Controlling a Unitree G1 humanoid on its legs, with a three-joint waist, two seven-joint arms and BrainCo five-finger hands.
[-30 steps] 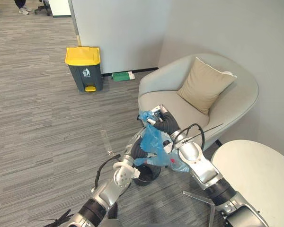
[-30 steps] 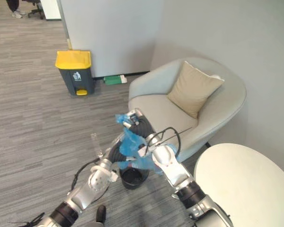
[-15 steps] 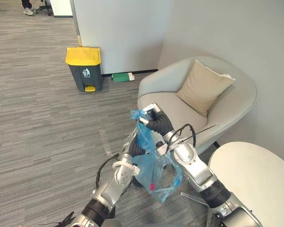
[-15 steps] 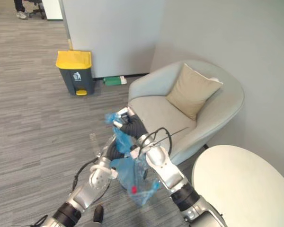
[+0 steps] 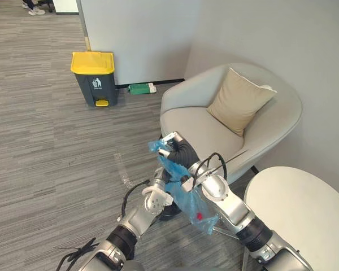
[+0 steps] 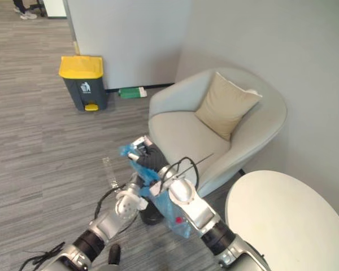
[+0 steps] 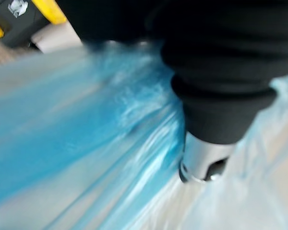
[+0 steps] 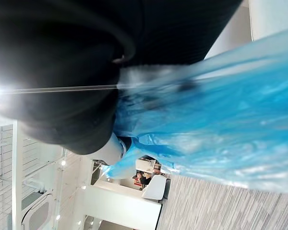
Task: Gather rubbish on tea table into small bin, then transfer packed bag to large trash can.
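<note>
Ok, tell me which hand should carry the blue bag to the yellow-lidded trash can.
Right, probably. The right hand is closed on the gathered top of the blue bag, which hangs free, lifted out of the small black bin. The left hand sits low behind the bag, by that bin.

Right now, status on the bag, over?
Holding: right hand shut on top of blue bag; left hand beside it. Bag hangs out of small bin. Ahead, large trash can by wall.
</note>
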